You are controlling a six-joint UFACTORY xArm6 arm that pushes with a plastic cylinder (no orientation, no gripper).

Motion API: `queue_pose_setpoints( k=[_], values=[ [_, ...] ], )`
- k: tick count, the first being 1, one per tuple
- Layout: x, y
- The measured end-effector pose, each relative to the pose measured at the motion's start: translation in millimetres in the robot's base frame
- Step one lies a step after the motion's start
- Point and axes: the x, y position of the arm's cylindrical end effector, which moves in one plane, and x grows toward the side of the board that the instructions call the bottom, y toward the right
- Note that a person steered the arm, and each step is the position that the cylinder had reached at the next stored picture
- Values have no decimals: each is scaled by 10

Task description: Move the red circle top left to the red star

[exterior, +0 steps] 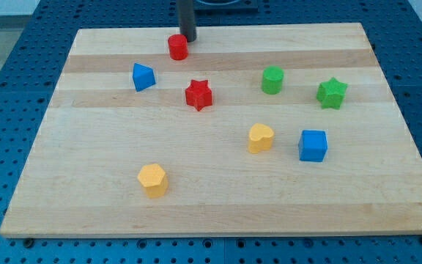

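Yellow hexagon (152,180) sits low; my tip (188,39) touches red circle (178,47) near board's top edge (269,26).

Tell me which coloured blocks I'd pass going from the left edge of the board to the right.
Blue block → yellow hexagon → red circle → red star → yellow heart → green cylinder → blue cube → green star.

Wooden board (218,205) carries 8 blocks: red circle (178,47) nr top edge, blue block (143,76) & red star (198,95) below it, green cylinder (272,80), green star (332,93), yellow heart (261,137), blue cube (313,145), yellow hexagon (153,180). All well apart.
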Motion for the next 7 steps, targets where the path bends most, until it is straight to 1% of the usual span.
queue_pose_setpoints(
  k=[1,2,3,4,5,6,7],
  values=[
    [20,96],
    [61,-134],
    [29,-602],
    [21,-771],
    [15,-812],
    [16,-618],
    [267,-450]
  ],
)
